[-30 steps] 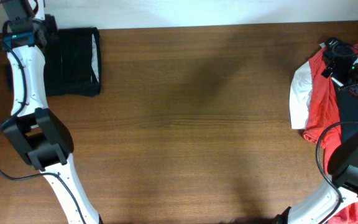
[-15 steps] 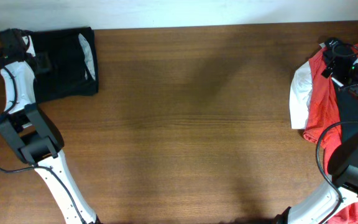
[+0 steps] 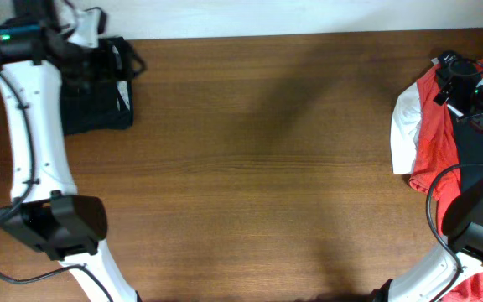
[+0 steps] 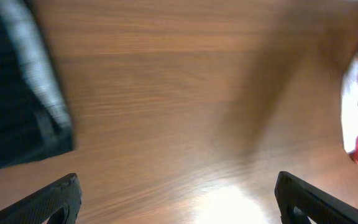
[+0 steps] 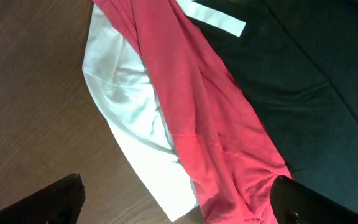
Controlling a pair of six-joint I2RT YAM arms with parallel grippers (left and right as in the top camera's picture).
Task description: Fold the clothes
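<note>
Both jaws stand wide apart. A folded black garment (image 3: 99, 92) lies at the bench's (image 3: 267, 168) far-left corner by my left gripper (image 4: 176, 186). My right gripper (image 5: 176, 186) hovers over the red garment (image 5: 191, 118) heaped at the right edge. I'd pinch only the red layer, clear of the white cloth (image 5: 126, 118) beside it.

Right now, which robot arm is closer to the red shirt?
Right. The right arm's jaws hang just above the red shirt at the table's right edge. The left arm is far across the table, by the folded black cloth.
</note>
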